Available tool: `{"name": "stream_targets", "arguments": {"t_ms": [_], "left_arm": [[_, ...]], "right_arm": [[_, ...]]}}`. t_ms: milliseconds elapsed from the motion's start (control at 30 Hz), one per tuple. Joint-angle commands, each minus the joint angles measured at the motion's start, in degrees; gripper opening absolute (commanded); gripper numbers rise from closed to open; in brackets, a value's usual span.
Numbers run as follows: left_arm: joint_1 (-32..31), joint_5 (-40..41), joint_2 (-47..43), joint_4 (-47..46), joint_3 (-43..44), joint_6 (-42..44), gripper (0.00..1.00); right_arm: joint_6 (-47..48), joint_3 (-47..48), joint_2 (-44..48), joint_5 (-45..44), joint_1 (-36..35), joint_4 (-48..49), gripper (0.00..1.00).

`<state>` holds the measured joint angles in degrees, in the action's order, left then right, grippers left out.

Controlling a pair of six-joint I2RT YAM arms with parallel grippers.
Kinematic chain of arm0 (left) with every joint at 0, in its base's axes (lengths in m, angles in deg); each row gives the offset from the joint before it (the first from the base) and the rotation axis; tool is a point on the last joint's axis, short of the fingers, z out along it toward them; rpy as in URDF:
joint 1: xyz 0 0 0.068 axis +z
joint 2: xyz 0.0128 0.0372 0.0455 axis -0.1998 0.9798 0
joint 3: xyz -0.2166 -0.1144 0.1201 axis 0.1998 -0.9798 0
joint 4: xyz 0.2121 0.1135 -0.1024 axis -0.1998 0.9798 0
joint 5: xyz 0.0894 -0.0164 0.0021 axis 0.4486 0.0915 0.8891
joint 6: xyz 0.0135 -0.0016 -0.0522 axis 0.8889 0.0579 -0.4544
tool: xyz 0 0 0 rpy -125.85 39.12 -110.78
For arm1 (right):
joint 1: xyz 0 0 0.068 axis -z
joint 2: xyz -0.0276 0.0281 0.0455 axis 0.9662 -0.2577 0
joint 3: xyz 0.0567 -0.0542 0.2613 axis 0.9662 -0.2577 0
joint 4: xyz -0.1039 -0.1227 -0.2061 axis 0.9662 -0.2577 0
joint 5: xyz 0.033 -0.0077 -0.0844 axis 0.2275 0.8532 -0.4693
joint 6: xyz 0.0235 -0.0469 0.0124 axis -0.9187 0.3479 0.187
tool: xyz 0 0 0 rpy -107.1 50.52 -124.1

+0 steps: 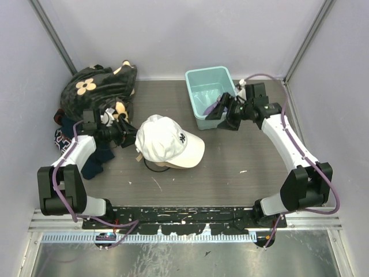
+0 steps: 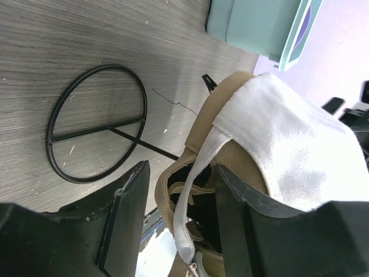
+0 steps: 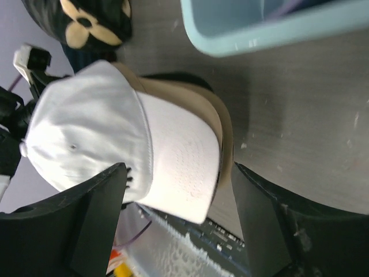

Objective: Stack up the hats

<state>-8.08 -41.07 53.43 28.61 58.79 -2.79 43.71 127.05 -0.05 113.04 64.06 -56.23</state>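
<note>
I looked at the two hats in the middle of the table [image 1: 253, 156]. The white hat [image 1: 164, 138] sat on top of the tan hat [image 3: 225, 124], and both brims pointed to the right.

My left claw [image 1: 130, 135] was at the back of the hats. Its jaws stood apart. The back edge of the white hat and the tan strap lay in the gap, but I did not see them being squeezed. My right claw [image 1: 223, 115] hung wide open near the blue-green tub [image 1: 206, 70] and held nothing.

I think these hats are light and soft. The round top part would squash and flop. The brim looks stiffer, so I would grab there, or pinch the back rim by the strap. Cloth does not slip much and will not break, but the top hat could slide off if I bumped it.

Something purple [image 1: 210, 107] lay in the tub. I could not tell if it was a hat.

The table was flat and grey, like wood, with a few small white bits on it. A black wire ring [image 2: 95, 130] lay by the hats. A flower cloth [image 1: 95, 86] and dark clothes [image 1: 95, 161] were piled on the left. Pale walls [image 1: 173, 34] stood close around.
</note>
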Motion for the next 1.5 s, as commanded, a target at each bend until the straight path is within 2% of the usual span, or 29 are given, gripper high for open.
{"name": "stream_targets", "arguments": {"t_ms": [0,133,400,700,967,1033,1067,1167,1200,1233,1467], "left_arm": [[0.69,1.72,-1.51,-0.89,0.79,-1.6,0.56],[0.72,5.59,-3.09,-1.19,-0.15,-2.6,0.59],[0.8,11.49,-2.91,3.7,3.7,-0.05,0.62],[1.07,14.74,-3.0,4.94,5.27,-0.42,0.64],[1.65,16.37,-1.95,6.43,7.3,-0.68,0.65],[1.82,16.9,-1.83,7.05,8.33,-0.74,0.65],[1.95,17.05,-1.81,7.15,8.85,-0.83,0.65],[2.5,17.54,-1.57,8.08,10.53,-1.34,0.66],[2.72,17.86,-1.56,8.51,11.15,-1.38,0.66],[2.92,18.27,-1.65,8.9,11.7,-1.39,0.66],[5.66,19.71,-2.09,10.0,13.25,-1.98,0.67]], "right_arm": [[7.18,12.39,-2.76,-10.77,0.26,-5.78,0.81],[9.96,19.96,-7.1,-20.08,0.1,-7.85,0.85],[13.01,26.76,-16.16,-35.07,-2.78,-8.69,0.85],[13.37,28.21,-23.16,-38.23,-4.84,-4.78,0.84],[15.5,32.33,-30.41,-43.57,-5.95,-5.07,0.82],[15.81,33.47,-32.14,-44.14,-6.19,-4.99,0.75],[16.1,33.98,-33.0,-44.42,-6.36,-4.92,0.67],[16.63,36.4,-34.86,-45.15,-6.48,-5.11,0.21],[16.93,37.26,-34.83,-45.59,-6.49,-5.21,0.09],[17.34,38.24,-34.39,-46.2,-6.49,-5.37,0.02],[19.37,46.85,-26.29,-45.79,-6.4,-8.2,0.01]]}}
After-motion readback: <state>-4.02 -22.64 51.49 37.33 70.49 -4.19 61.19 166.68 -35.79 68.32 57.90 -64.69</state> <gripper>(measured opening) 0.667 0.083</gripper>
